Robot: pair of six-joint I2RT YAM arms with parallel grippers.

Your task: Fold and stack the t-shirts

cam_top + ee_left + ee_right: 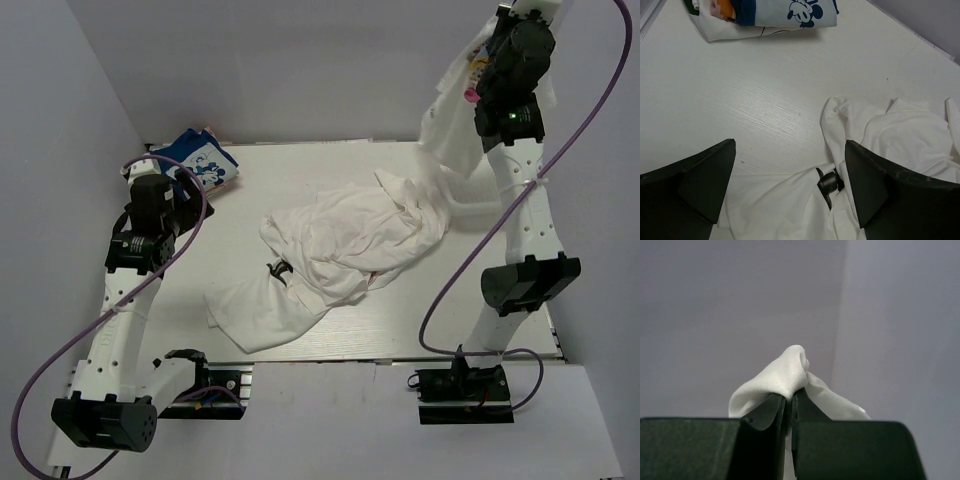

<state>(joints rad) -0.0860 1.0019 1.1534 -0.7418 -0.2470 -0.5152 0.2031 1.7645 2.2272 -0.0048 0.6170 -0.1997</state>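
One white t-shirt (452, 125) with a small colourful print hangs below the right gripper (789, 399). That gripper's jaws are pinched shut on a small bunched fold of the cloth, and the rest drapes down toward the white mesh basket (478, 200) beneath. The left gripper (790, 182) stands wide open, holding nothing, above the worktop (740, 100). The folded blue t-shirt (790, 12) lies ahead of it. The crumpled heap of white shirts (900, 135) spreads under it and off to its right. A small black object (829, 182) that I cannot identify sits in the folds just below its fingers.

The main risk, as I judge it, is the thin bite: so little cloth is caught that the shirt's own weight could pull it free. I cannot tell whether the hanging hem is clear of the basket and the heap. If it is snagged, more lifting could drag either one along. Hung from a single point, the shirt may also come down twisted, and the left gripper is well apart from it.
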